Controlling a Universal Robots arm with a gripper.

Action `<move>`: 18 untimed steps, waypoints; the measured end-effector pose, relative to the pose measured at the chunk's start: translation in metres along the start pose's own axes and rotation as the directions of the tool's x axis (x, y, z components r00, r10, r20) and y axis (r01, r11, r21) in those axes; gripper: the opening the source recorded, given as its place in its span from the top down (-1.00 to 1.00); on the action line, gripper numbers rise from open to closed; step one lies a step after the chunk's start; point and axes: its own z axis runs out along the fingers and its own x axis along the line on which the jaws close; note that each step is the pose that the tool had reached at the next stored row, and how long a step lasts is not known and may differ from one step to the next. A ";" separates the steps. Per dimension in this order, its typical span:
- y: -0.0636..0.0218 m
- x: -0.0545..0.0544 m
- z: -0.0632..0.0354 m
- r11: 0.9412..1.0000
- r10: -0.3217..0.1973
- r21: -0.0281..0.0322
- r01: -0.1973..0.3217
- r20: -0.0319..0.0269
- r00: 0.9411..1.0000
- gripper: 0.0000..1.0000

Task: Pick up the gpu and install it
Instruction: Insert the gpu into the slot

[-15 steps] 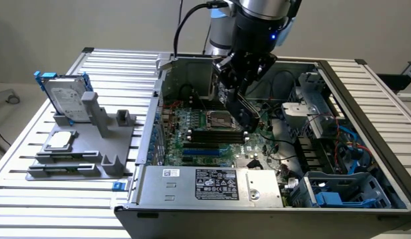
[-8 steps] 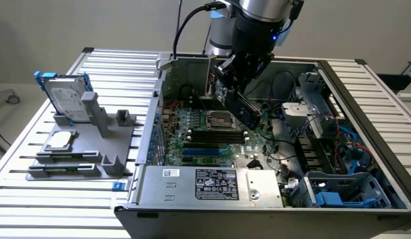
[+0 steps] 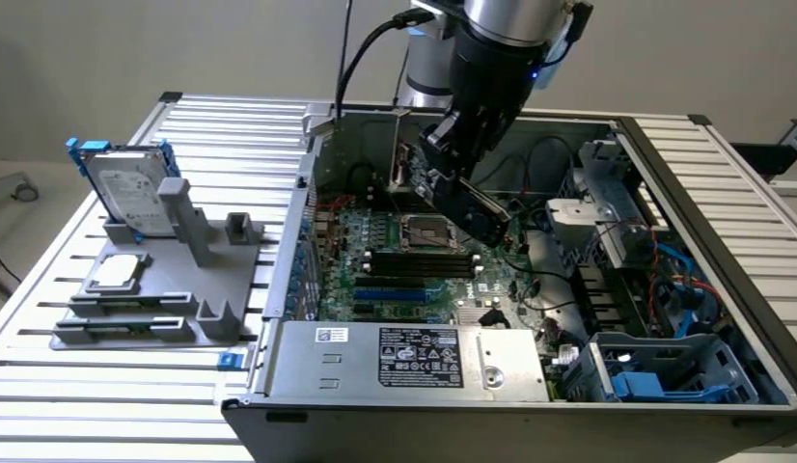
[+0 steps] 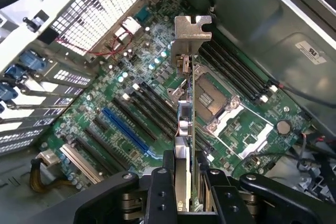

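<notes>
Gripper (image 4: 186, 184): clenched on gpu (image 4: 185, 119), edge-on above motherboard (image 4: 102, 100) | blue slot (image 4: 126, 129): unfilled, toward the exterior view's left | judged need: level card, square bracket (image 4: 192, 27) rearward, press evenly.

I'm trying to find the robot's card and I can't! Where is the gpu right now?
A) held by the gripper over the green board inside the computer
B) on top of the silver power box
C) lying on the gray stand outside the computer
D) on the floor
A: the gripper is clamped on the gpu, which hangs edge-down over the motherboard inside the open case.
</notes>
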 end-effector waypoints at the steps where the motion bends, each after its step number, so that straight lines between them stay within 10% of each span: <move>1: 0.0000 0.000 0.0003 1.000 -0.019 0.000 0.019 -0.002 1.000 0.47; 10: -0.0004 0.000 0.0034 0.984 -0.180 0.000 0.180 -0.023 0.983 0.47; 18: -0.0008 0.000 0.0062 0.947 -0.320 -0.002 0.320 -0.040 0.947 0.47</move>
